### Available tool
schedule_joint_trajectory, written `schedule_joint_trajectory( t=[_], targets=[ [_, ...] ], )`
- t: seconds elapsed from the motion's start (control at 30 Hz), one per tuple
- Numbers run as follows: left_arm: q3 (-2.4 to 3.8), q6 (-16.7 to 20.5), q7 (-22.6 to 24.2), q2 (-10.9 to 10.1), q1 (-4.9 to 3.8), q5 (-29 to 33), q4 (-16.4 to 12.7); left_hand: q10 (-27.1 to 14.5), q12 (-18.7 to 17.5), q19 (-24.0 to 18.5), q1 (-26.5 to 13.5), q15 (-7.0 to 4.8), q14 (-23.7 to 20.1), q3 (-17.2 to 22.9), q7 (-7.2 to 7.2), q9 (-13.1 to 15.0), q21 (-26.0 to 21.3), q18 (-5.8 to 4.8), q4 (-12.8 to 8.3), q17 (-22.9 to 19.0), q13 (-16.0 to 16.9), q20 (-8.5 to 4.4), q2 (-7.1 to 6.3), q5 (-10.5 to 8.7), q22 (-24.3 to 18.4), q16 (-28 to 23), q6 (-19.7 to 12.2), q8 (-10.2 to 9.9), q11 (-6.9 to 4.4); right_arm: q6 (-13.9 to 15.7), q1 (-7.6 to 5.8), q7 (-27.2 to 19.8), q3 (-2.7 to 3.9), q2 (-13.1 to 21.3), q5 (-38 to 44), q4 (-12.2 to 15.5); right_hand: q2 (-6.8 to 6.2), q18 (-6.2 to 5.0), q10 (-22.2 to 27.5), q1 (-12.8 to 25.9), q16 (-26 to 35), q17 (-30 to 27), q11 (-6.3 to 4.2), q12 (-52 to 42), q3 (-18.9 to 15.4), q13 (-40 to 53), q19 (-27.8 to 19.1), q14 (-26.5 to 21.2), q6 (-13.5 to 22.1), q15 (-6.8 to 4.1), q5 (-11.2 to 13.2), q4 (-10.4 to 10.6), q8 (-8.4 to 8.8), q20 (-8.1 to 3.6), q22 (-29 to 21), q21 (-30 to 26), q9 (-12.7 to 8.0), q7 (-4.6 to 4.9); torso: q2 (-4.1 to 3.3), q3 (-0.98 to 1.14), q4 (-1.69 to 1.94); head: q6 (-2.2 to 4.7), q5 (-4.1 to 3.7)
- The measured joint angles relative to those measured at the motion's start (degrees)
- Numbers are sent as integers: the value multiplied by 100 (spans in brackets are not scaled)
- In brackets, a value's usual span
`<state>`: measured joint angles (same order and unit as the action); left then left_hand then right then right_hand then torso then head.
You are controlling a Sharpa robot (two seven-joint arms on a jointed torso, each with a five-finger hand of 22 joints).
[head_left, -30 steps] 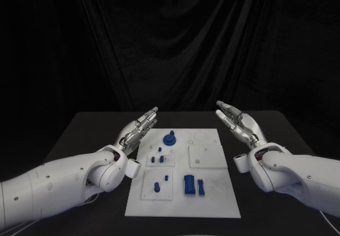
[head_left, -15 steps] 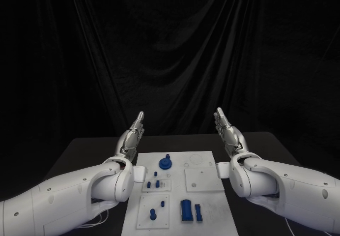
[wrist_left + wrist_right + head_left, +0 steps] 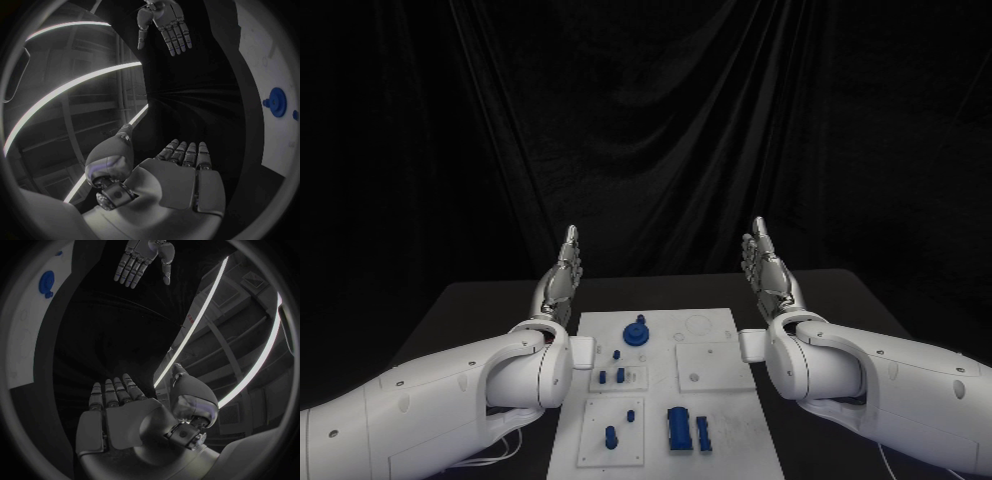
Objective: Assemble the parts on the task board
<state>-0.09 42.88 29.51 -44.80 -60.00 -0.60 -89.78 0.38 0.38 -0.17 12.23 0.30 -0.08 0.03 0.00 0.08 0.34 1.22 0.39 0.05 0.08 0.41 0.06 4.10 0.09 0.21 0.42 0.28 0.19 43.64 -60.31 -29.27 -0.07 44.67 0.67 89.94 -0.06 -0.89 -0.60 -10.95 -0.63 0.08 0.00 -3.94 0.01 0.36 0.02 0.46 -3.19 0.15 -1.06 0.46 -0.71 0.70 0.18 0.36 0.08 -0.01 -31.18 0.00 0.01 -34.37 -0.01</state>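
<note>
I saw both hands up in the air, one on each side of the task board (image 3: 733, 400). The left hand (image 3: 561, 275) was above the far left corner of the board, and the right hand (image 3: 766, 275) was above the far right corner. Each hand stood flat and straight, with its fingers stretched out and pointing up and away from me. The fingers lay side by side, and neither hand held anything. Neither hand touched the board or any part.

The white board lay flat in the middle of the black table (image 3: 473, 300). On its far side, a bit left of the middle, stood a round blue part (image 3: 636, 333) with a small knob on top. Nearer to me, on the left, some small blue pegs (image 3: 617, 376) stood in a little plate. Nearer still, two blue pegs (image 3: 610, 436) stood on the left. To the right of them lay a bigger blue block (image 3: 679, 428) with a thin blue piece (image 3: 704, 432) just beside it.

From the left wrist I saw my left palm (image 3: 181, 180) wide open, and the right hand across from it, open too.
</note>
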Motion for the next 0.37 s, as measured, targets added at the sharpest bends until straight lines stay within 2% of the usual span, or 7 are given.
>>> schedule_joint_trajectory(
  t=[0.07, 0.1, 0.13, 0.2, 0.27, 0.37],
  targets=[
    [0, 19, -6, 0, 0, 11, 0, 0, 0, 0, -99, 0, 0, 0, 0, 0, 0, -9, 0, 0, 0, 0, 0, -115, 0, 0, 0, 0, 0, 1, 0, -1, 0, 0, -20, 0, 10, 0, 0, 76, 0, 0, 0, 104, 0, -8, 11, -10, 90, -10, 29, 0, 0, -11, -4, 0, 0, 5, 0, 0, -1, 0, 0],
    [0, 27, -9, 0, 0, 16, 0, 0, 0, 0, -143, 0, 0, 0, 0, 0, 0, -90, 0, 0, 1, 0, 0, -159, 0, 0, 0, 0, 0, 1, 0, -1, 0, 0, -27, 0, -7, 0, 0, 113, 0, 0, 0, 150, 0, -12, 8, -10, 127, -10, 44, 0, 23, -33, -7, 0, 0, 4, 0, 0, -1, 0, 0],
    [0, 32, -10, 0, 0, 21, 0, 0, 0, 0, -188, 0, 0, 0, 0, 0, 0, -90, 0, 0, 1, 0, 0, -197, 0, 0, 0, 0, 0, 1, 0, -2, 0, 0, -34, 0, 10, 0, 0, 150, 0, 0, 0, 188, 0, -15, 1, -10, 141, -10, 44, 0, 28, -40, -7, 0, 0, -5, 0, 0, -1, 0, 0],
    [0, 45, -14, 0, 0, 27, -1, 0, 0, 0, -277, 0, 0, 0, 0, 0, 0, -90, 0, 1, 1, 0, -2, -264, 0, 0, 0, 0, 0, 2, 0, -2, 0, 0, -46, -1, 3, 0, 41, 518, 44, 0, 1, 368, 0, -30, 1, -10, 292, -10, 86, 0, 50, -40, -11, 0, 1, 5, 1, 0, -1, 0, 0],
    [0, 55, -17, 0, 0, 32, -1, 0, 0, 0, -375, 0, 0, 0, 0, 1, 0, -90, 0, 1, 2, 0, -13, -322, 1, 0, 0, 0, 0, 2, 0, -3, 0, 0, -57, -1, 3, -1, 41, 967, 44, 0, 1, 374, 0, -31, 1, -10, 293, -10, 86, 0, 50, -40, -12, 0, 1, 5, 1, 0, -1, 0, 0],
    [0, 63, -20, 0, 0, 39, -1, 0, 0, 0, -865, 0, 0, 0, 0, 1, 0, -89, 0, 1, 2, 0, 0, -392, 1, 0, 0, 0, 0, 3, 1, -4, 0, 0, -66, -1, 14, -1, 41, 1045, 44, 0, 1, 374, 0, -31, 1, -9, 293, -10, 86, 0, 50, -40, -14, 0, 1, 5, 1, 0, -2, 0, 0]
  ],
)
